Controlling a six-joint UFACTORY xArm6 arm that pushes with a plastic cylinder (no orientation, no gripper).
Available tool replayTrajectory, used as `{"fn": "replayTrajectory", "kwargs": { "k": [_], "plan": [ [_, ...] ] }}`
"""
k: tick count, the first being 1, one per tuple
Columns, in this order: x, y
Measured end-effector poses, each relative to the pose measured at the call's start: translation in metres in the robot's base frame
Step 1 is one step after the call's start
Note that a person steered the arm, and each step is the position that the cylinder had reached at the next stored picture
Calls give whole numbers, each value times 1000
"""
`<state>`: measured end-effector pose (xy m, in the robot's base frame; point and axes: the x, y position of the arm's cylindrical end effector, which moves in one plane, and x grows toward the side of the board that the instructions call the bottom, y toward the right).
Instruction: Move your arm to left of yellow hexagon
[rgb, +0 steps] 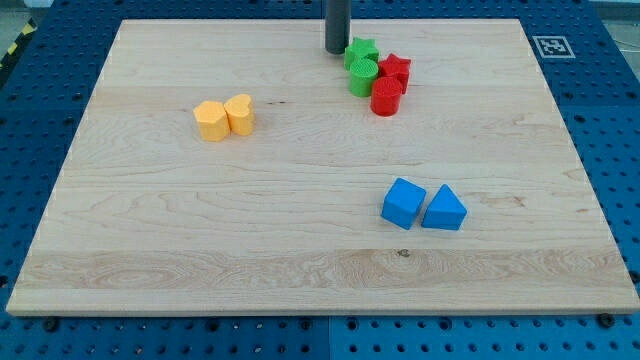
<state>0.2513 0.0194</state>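
The yellow hexagon (210, 121) lies on the wooden board (300, 250) at the view's left, touching a yellow heart-shaped block (240, 114) on its right side. My tip (336, 50) rests on the board near the view's top centre, far to the right of and above the yellow hexagon. It stands just left of a green star (361, 52), close to it.
A green cylinder (363, 77), a red star (395, 68) and a red cylinder (387, 97) cluster with the green star. A blue cube (403, 203) and a blue triangular block (444, 209) sit side by side at the lower right.
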Motion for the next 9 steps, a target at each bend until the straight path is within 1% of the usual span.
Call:
{"fn": "replayTrajectory", "kwargs": {
  "k": [1,4,6,7,8,9],
  "plan": [
    [0,0],
    [1,28],
    [1,28],
    [1,23],
    [1,-5],
    [1,-6]
  ]
}}
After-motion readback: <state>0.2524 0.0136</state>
